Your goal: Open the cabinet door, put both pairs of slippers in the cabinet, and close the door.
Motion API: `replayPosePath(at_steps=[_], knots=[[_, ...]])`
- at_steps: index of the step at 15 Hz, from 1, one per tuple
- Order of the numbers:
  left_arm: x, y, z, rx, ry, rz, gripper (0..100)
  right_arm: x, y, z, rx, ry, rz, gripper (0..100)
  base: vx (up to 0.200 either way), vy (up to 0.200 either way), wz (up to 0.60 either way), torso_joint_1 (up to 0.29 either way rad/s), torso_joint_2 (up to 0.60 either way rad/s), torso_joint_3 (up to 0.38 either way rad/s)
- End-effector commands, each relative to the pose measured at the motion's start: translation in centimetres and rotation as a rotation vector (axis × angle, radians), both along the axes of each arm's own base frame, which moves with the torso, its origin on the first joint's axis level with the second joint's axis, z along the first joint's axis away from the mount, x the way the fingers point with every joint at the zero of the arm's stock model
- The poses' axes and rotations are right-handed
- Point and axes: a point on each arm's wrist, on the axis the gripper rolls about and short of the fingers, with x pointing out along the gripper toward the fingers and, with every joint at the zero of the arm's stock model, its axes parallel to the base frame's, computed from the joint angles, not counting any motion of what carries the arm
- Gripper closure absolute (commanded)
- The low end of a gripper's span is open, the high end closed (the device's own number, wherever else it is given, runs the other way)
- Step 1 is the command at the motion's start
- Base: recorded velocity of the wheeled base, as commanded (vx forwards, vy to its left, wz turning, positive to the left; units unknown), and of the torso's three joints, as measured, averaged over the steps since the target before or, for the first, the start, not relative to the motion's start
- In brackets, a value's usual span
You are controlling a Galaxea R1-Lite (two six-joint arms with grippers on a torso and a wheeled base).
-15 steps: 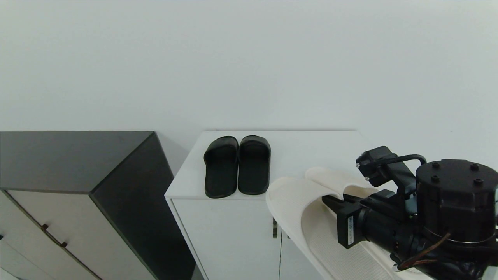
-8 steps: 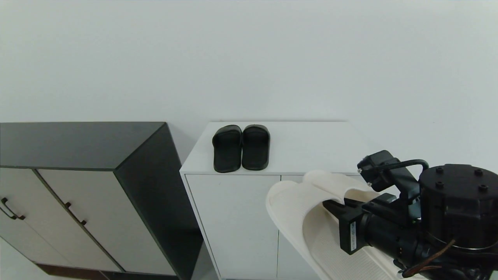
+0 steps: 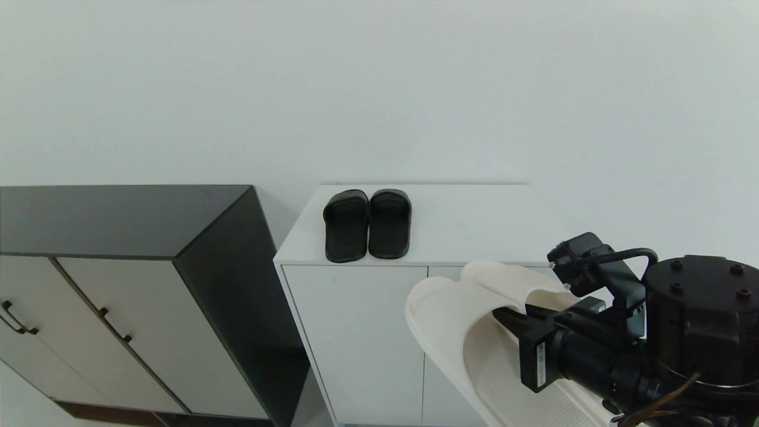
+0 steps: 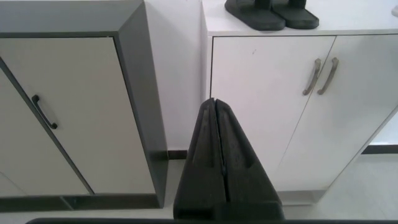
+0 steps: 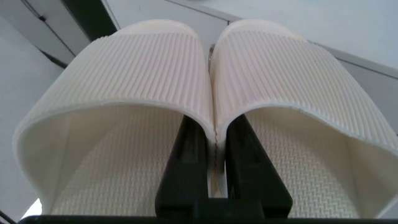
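Two cabinets stood side by side against the wall. The dark cabinet (image 3: 124, 231) was on the robot's left, beige doors shut. The white cabinet (image 3: 356, 332) was just beside it, both doors also shut, so the door-opening step looked not yet done. I judged the white one the likely target since the slippers sat on it, but can't say for sure.

The white slippers (image 3: 456, 320) hung in the air in front of the white cabinet's right door, off any surface. The right hand (image 5: 212, 146) was clamped on them, one finger inside each slipper and the two touching inner walls pinched between. That grip let one hand carry the whole pair, toes pointing away from the wrist.

The black slippers (image 3: 367, 225) lay side by side, touching, on the white cabinet's top, left of centre. Heels were at the front edge, straps toward the wall, waiting their turn.

The left hand (image 4: 215, 115) was low, facing the cabinet fronts, with fingers pressed together and nothing held. It was probably left free to pull a door.

The door handles (image 4: 322, 76) were a vertical pair, close together where the two white doors met. A narrow hand would need to open before hooking one.
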Motion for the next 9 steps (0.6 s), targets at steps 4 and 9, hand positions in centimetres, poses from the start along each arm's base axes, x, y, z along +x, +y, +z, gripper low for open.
replayPosePath(at_steps=[4, 9], knots=[[0.00, 0.00, 0.01, -0.002, -0.001, 0.001, 100, -0.04, -0.01, -0.30, -0.005, 0.004, 0.002, 100, 0.000, 0.000, 0.00, 0.000, 0.00, 0.000], [0.00, 0.00, 0.01, 0.003, -0.001, 0.001, 100, -0.06, -0.03, -0.36, -0.007, 0.006, 0.002, 100, 0.000, 0.000, 0.00, -0.175, 0.42, 0.232]])
